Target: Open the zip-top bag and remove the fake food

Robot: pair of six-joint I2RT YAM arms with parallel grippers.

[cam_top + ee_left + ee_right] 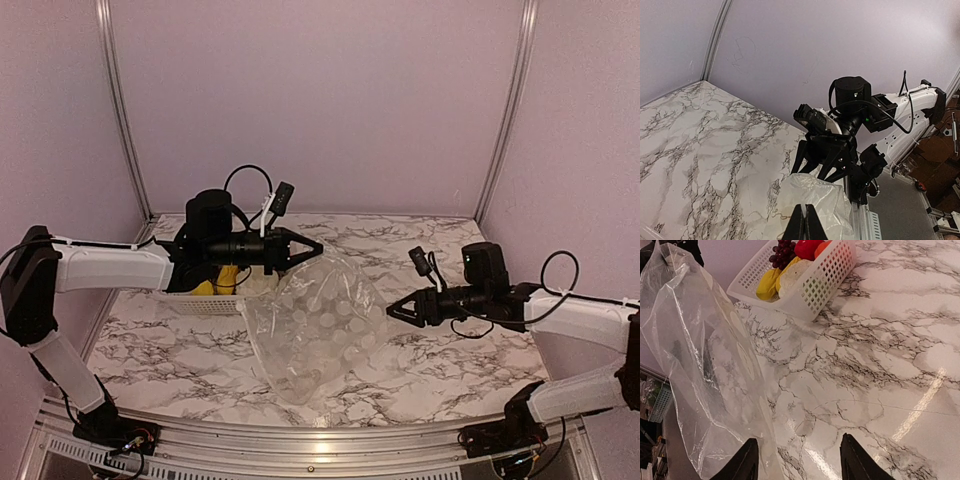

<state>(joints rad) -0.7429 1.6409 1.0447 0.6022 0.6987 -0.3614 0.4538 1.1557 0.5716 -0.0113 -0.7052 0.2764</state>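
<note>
The clear zip-top bag [315,325] hangs from my left gripper [312,247], with its lower end resting on the table. In the left wrist view the jaws [806,210] are shut on a fold of the bag [820,197]. No food shows inside the bag. The fake food lies in a white basket [827,282]: purple grapes [782,252], yellow pieces [767,284], a red piece [807,247], an orange piece [824,247] and a white piece [792,275]. My right gripper [397,308] is open and empty just right of the bag [695,355], well above the table [799,460].
The white perforated basket [205,300] stands behind and left of the bag, under my left arm. The purple back wall and side walls close in the marble table [160,350]. The metal front rail [300,450] runs along the near edge.
</note>
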